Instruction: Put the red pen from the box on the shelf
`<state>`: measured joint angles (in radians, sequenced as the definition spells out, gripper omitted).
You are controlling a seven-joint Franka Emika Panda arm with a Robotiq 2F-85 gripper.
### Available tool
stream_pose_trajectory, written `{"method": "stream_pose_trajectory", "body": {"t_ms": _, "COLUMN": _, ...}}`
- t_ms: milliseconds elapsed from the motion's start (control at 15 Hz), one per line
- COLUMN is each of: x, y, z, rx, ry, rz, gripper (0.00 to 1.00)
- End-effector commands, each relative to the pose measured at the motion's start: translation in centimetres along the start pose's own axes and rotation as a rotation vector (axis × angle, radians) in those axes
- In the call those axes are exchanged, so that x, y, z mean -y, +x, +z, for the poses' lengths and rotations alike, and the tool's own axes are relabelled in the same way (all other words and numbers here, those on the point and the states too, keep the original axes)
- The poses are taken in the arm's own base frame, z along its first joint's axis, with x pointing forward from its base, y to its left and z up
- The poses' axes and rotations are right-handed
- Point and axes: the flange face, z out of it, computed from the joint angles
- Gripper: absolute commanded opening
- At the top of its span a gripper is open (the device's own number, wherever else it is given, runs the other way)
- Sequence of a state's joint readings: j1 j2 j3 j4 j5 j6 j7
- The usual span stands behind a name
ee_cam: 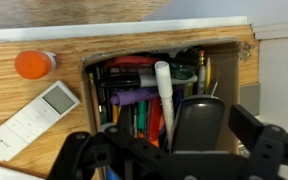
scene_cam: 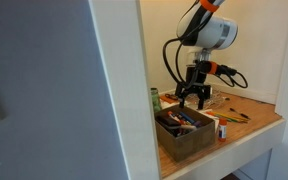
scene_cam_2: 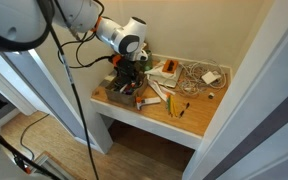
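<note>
The dark brown box (scene_cam: 185,136) stands on the tan shelf (scene_cam: 256,117) near its front corner, and it shows in both exterior views (scene_cam_2: 122,97). In the wrist view the box (ee_cam: 92,70) holds several pens and markers: a red pen (ee_cam: 152,120), a purple one, a white one (ee_cam: 164,85). My gripper (ee_cam: 229,132) hangs just above the box, open, with one finger over the pens and the other past the box's right wall. It holds nothing. It also shows in both exterior views (scene_cam: 192,98) (scene_cam_2: 127,84).
A white remote (ee_cam: 32,118) lies and a small container with an orange round cap (ee_cam: 34,64) stands on the shelf beside the box. Loose pens (scene_cam_2: 170,101), a cable tangle (scene_cam_2: 194,72) and a small white box (scene_cam_2: 166,72) lie farther along. White walls close in the shelf (scene_cam_2: 199,118).
</note>
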<state>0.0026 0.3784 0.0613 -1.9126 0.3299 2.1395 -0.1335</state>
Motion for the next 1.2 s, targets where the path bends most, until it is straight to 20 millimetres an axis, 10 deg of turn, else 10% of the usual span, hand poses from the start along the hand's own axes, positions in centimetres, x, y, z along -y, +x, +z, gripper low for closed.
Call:
{"method": "stream_pose_trajectory", "body": {"t_ms": 0, "x": 0.0, "y": 1.9, "z": 1.4, "rx": -0.062, "ry": 0.034, "rz": 0.008, "gripper": 1.0}}
{"method": "stream_pose_trajectory", "body": {"t_ms": 600, "x": -1.3, "y": 3.6, "z": 4.6, "rx": -0.086, "ry": -0.007, "rz": -0.007, "gripper": 0.98}}
{"method": "stream_pose_trajectory", "body": {"t_ms": 1133, "x": -1.9, "y": 4.3, "z": 4.8, "rx": -0.093, "ry": -0.037, "rz": 0.006, "gripper": 0.43}}
